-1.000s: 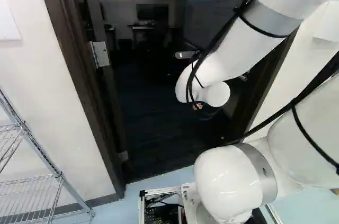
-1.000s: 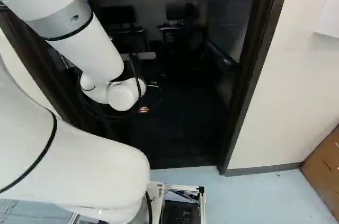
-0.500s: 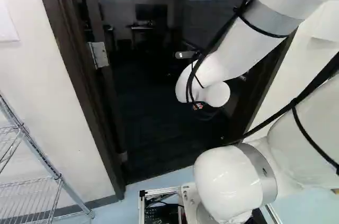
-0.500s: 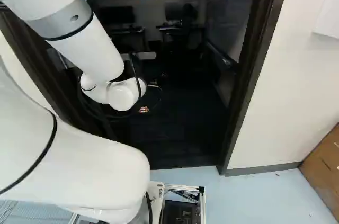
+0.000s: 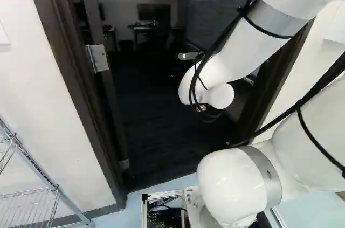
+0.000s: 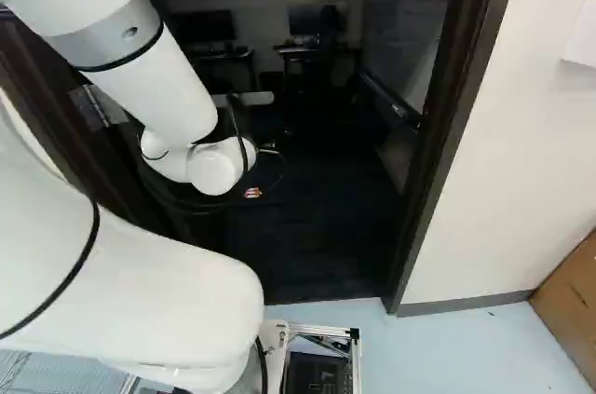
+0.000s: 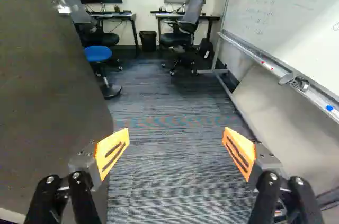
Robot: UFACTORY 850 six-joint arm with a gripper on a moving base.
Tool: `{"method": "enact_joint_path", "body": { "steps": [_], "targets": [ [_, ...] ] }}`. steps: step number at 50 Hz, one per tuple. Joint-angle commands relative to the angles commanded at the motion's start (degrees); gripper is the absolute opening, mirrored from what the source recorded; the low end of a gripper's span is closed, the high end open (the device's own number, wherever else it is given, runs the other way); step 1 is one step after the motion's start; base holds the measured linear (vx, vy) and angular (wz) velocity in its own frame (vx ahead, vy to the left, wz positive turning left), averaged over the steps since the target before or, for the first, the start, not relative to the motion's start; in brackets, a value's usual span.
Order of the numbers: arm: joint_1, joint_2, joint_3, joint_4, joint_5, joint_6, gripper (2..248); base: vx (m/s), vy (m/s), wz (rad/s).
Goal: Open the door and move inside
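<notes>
Gripper (image 6: 253, 193): near the middle of the right base view, fingers wide apart
Door (image 7: 47, 91): open, beside one finger in the wrist view
Hinge (image 5: 98, 58): upper left of the left base view

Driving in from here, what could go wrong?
Open black claw with orange pads looks close beside the brown door; veering that way might scrape it. Overcorrecting could hit the white marker board opposite. White arm reaches through the dark door frame; turning the base may swing it into that.
</notes>
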Motion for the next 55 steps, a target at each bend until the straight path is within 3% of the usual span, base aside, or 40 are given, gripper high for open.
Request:
{"method": "enact_joint_path", "body": {
  "steps": [55],
  "targets": [
    [0.0, 0.0, 0.0, 0.0, 0.0, 0.0, 247, 0.116, -0.032, -0.004]
  ]
}}
